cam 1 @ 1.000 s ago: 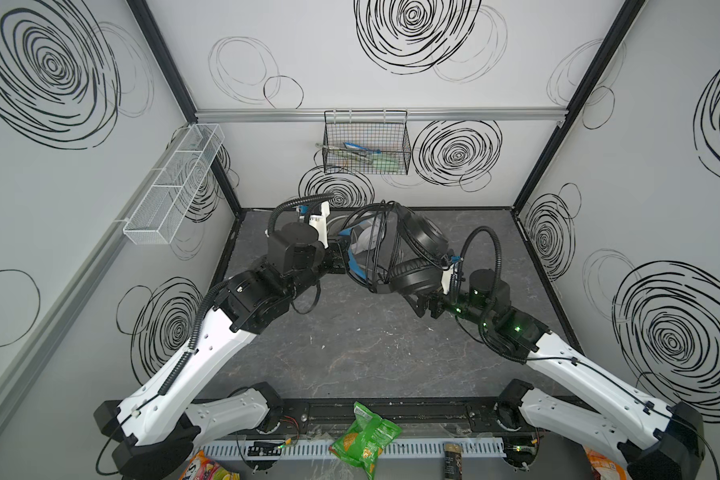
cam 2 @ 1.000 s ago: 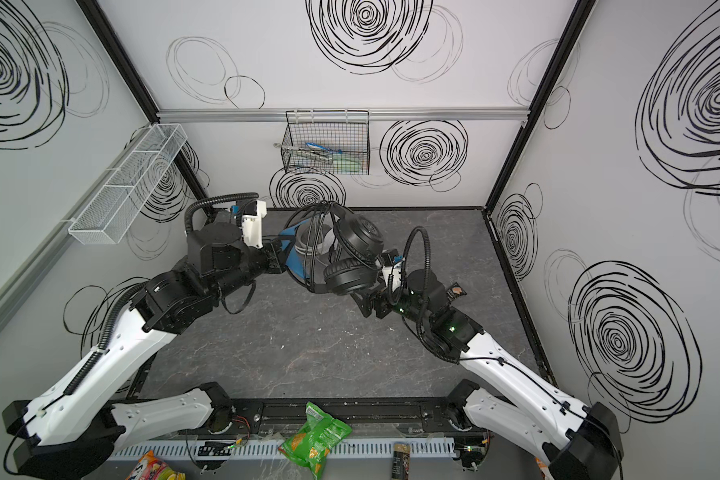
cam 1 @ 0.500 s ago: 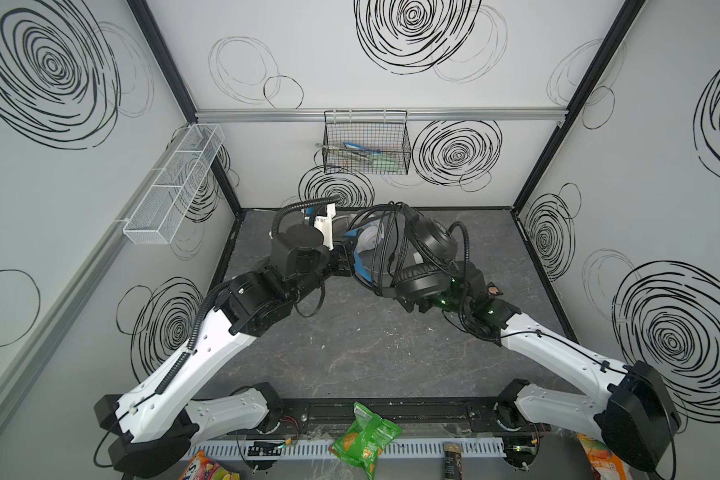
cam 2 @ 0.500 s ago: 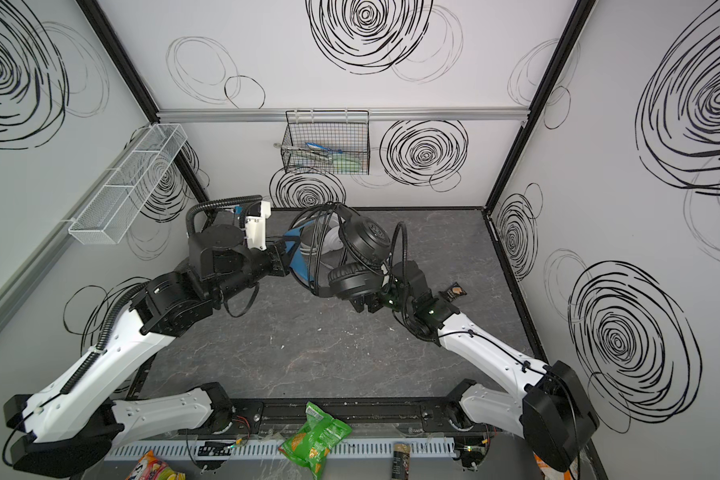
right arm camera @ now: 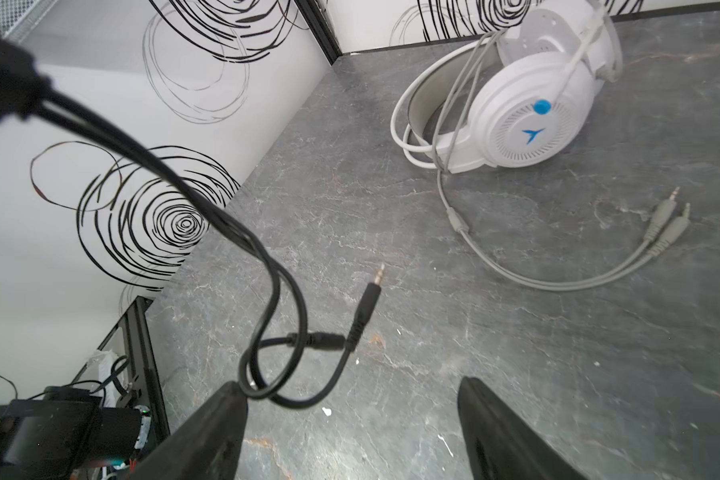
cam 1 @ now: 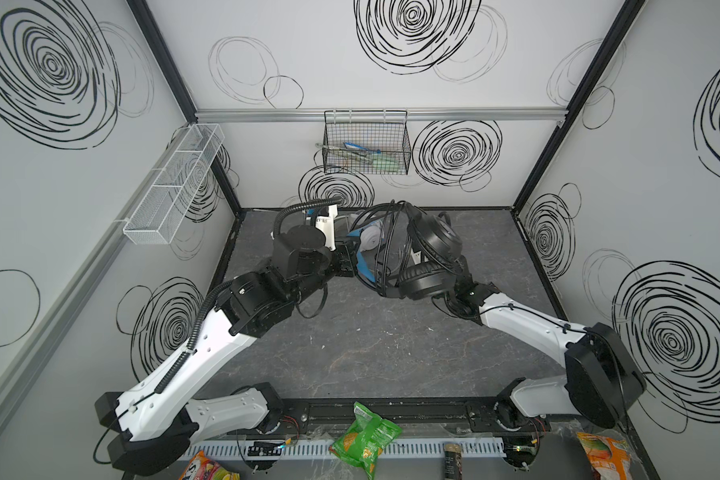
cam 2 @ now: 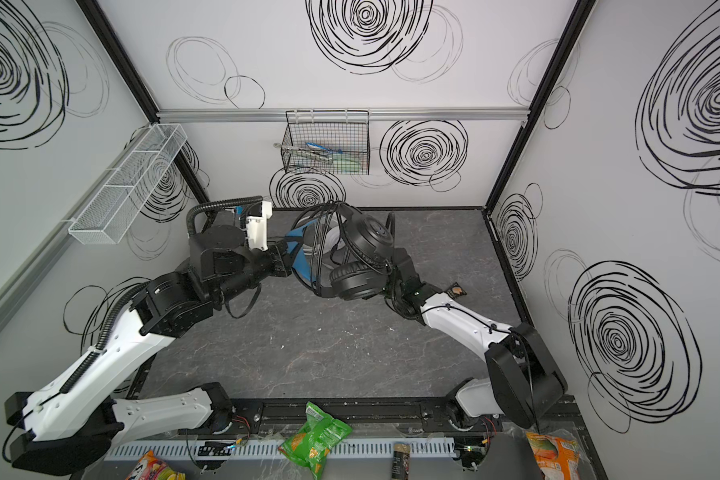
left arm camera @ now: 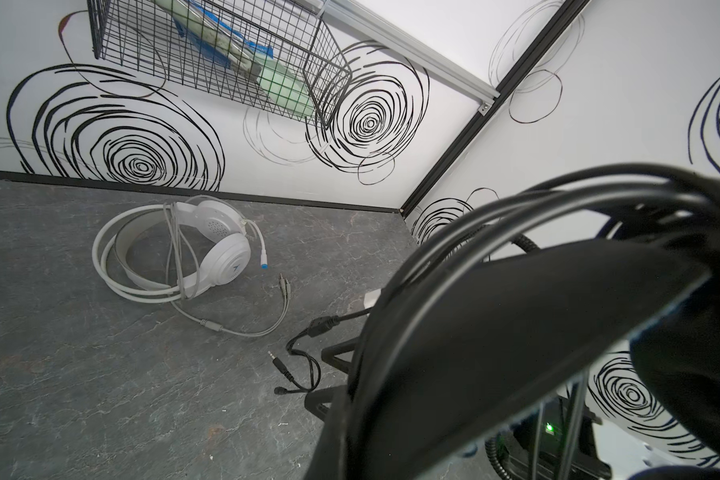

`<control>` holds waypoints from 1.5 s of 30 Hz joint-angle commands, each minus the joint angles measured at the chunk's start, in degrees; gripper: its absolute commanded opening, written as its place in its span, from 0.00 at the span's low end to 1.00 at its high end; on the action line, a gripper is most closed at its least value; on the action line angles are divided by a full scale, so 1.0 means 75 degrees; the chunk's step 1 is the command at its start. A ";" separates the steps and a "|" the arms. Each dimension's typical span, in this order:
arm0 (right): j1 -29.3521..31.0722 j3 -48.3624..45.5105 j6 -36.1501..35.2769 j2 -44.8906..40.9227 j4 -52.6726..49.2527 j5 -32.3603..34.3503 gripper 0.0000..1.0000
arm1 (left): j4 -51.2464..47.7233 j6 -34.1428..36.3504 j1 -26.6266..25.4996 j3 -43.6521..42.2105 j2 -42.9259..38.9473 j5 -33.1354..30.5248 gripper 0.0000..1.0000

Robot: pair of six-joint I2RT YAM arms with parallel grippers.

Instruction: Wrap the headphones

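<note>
The black headphones (cam 1: pixel 433 241) (cam 2: pixel 366 237), blue inside the band, hang above the table with their black cable looped several times round the band. My left gripper (cam 1: pixel 348 264) (cam 2: pixel 285 259) is shut on the headband (left arm camera: pixel 516 332), which hides its jaws in the left wrist view. The cable's loose end (right arm camera: pixel 208 208) dangles with its plugs (right arm camera: pixel 366 299) just above the floor. My right gripper (right arm camera: pixel 350 384) is open low under the ear cups, and a cable loop lies against one fingertip (right arm camera: pixel 233 390). The white headphones (left arm camera: pixel 221 249) (right arm camera: pixel 528 116) lie on the table at the back, cable wound round them.
A black wire basket (cam 1: pixel 366 149) hangs on the back wall and a white mesh shelf (cam 1: pixel 171 187) on the left wall. Snack bags (cam 1: pixel 364 436) lie past the front rail. A small dark item (cam 2: pixel 456 289) sits on the floor by the right arm.
My right arm has swung in from the right and dropped under the ear cups, its jaws narrowing slightly. The left gripper keeps its hold on the headband, shifted a little.
</note>
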 commanded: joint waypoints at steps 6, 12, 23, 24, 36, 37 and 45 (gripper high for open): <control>-0.0050 0.0122 0.0155 -0.0065 0.0335 -0.0607 0.82 | 0.0936 -0.0360 -0.0036 0.0196 -0.0244 -0.0088 0.00; -0.0044 0.0122 0.0094 0.0055 0.0291 -0.0635 0.74 | 0.0973 -0.0369 -0.0042 0.0201 -0.0194 -0.0051 0.00; 0.0047 -0.0425 -0.0376 -0.0425 -0.0045 -0.0705 0.02 | 0.0870 -0.0380 0.0184 0.0351 -0.0206 -0.0826 0.00; 0.0106 -0.0449 -0.0435 -0.0521 -0.0157 -0.0617 0.00 | 0.0902 -0.0370 0.0269 0.0376 -0.0190 -0.0954 0.00; 0.1004 -0.0639 -0.0879 -0.1336 -0.1058 0.0280 0.00 | 0.1938 -0.0583 0.1256 0.0498 0.0559 -0.1228 0.00; 0.1007 -0.0639 -0.0896 -0.1423 -0.1087 0.0330 0.00 | 0.1958 -0.0559 0.1296 0.0503 0.0626 -0.1247 0.00; 0.0342 -0.1050 -0.0573 -0.2268 -0.0962 0.1151 0.00 | 0.1827 -0.0481 0.1351 0.0260 0.0470 -0.0482 0.00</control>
